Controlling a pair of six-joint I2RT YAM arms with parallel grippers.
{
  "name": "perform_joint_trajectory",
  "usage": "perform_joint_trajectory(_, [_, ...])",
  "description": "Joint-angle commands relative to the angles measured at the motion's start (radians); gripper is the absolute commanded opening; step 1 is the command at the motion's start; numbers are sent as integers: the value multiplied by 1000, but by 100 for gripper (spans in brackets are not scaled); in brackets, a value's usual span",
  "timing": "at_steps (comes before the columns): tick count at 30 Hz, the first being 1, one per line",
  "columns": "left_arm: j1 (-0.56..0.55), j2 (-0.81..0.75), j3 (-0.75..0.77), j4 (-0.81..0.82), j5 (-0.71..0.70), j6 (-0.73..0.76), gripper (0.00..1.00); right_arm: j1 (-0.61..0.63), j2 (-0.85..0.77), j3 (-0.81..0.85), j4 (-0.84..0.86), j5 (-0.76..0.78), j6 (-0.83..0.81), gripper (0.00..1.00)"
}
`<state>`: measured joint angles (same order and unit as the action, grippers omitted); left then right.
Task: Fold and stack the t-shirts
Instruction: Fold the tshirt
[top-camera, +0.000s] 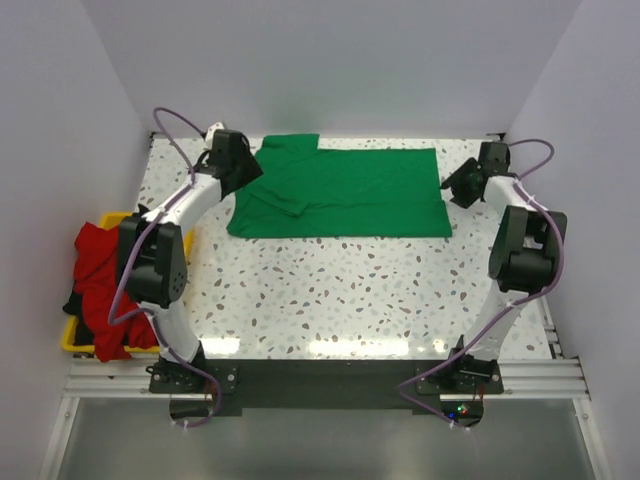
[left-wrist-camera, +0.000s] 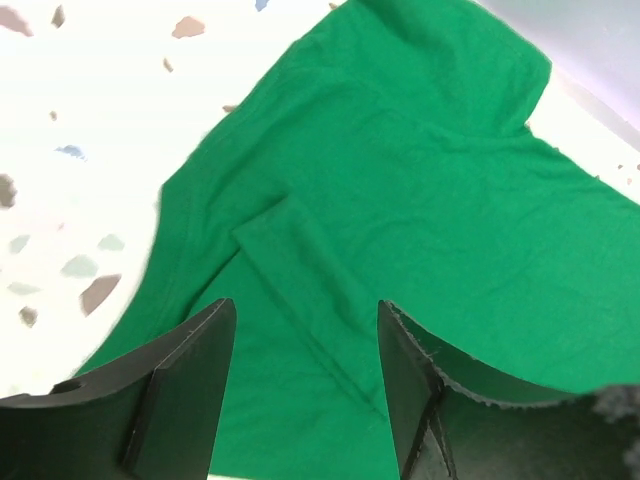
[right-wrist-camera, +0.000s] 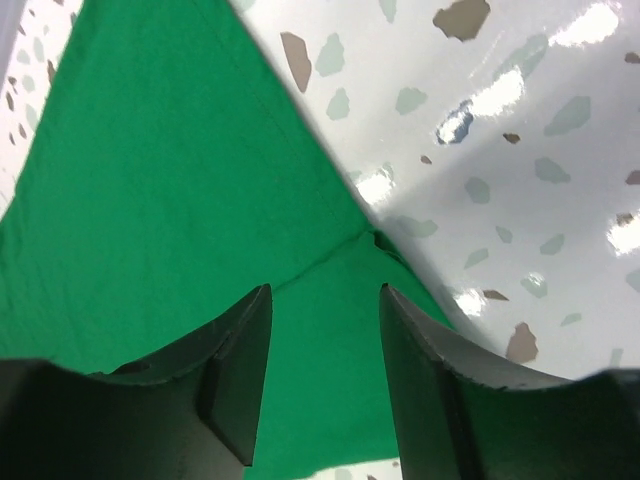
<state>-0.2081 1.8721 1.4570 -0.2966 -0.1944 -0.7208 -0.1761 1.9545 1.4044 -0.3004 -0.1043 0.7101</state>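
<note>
A bright green t-shirt (top-camera: 345, 190) lies spread flat at the far middle of the table, one sleeve folded in at its left. My left gripper (top-camera: 247, 172) is open and empty just above the shirt's left end; in the left wrist view (left-wrist-camera: 305, 330) the folded sleeve (left-wrist-camera: 300, 290) lies between its jaws. My right gripper (top-camera: 452, 188) is open and empty above the shirt's right edge; the right wrist view (right-wrist-camera: 325, 310) shows a doubled corner of the green shirt (right-wrist-camera: 200, 200) under it. Red and black t-shirts (top-camera: 98, 275) are heaped in a yellow bin.
The yellow bin (top-camera: 68, 340) stands on the table's left side beside the left arm. White walls close the table on the left, back and right. The speckled tabletop (top-camera: 330, 290) stretches from the shirt to the arm bases.
</note>
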Motion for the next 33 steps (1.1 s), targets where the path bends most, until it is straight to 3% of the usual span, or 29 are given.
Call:
perform_joint_trajectory(1, [12,-129,-113,57,16,-32,64,-2,-81,10,-81,3,-60,51])
perform_joint_trajectory(9, [12,-246,-429,249,88,-150,50,32,-258,-272,52,-34,-17,50])
perform_joint_trajectory(13, [12,-202,-454,338,118,-154,39,53,-229,-274,72,-57,-23,49])
perform_joint_trajectory(21, [12,-149,-460,474,171,-158,27,75,-174,-251,185,-77,18,48])
perform_joint_trajectory(33, [13,-87,-544,447,130,-184,15,79,-92,-387,250,-63,117,47])
